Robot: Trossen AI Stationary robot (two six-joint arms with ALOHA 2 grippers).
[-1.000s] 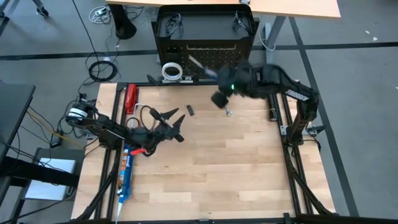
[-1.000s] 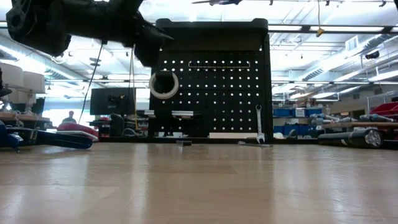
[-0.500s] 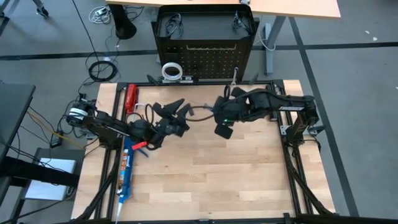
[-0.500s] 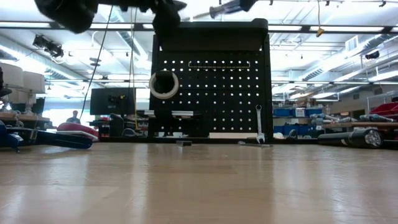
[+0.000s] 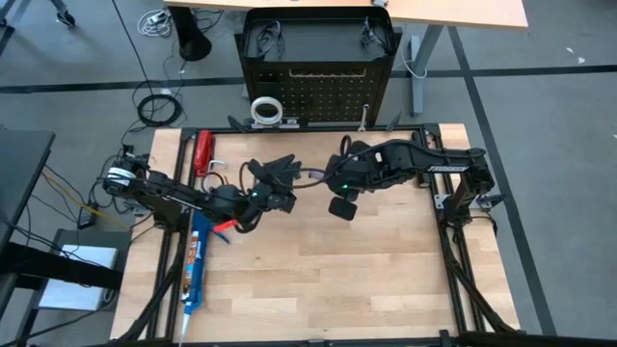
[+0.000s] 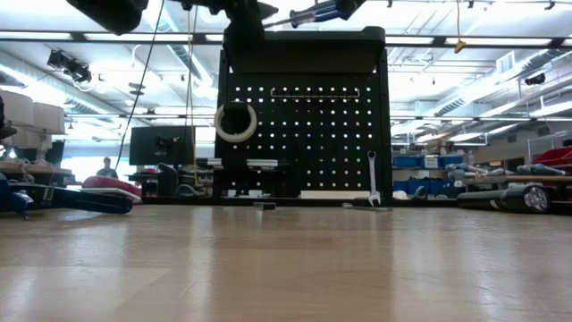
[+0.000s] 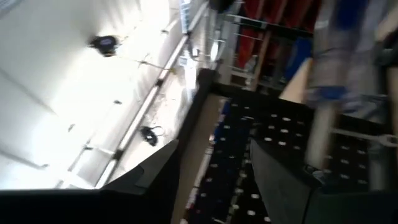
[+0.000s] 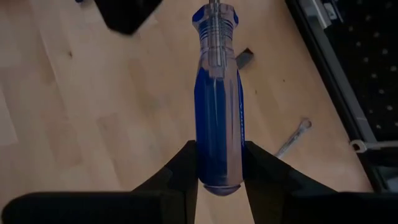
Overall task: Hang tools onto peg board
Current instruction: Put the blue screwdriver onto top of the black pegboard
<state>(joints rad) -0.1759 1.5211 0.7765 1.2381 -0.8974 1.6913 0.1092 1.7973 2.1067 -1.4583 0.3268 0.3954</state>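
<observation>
We see the right gripper (image 8: 216,163), clamped on the blue-handled screwdriver (image 8: 217,99), now carried mid-table toward the left gripper (image 5: 280,172), which has risen open-jawed: a handover looks imminent, peg board (image 5: 318,92) beyond.

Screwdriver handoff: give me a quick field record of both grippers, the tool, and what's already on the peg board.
right gripper: shut on blue-handled screwdriver, held above the table
left gripper: open, close to the screwdriver's tip
peg board: upright at the table's far edge
hung: white tape roll, silver wrench
lying on table: second wrench
</observation>
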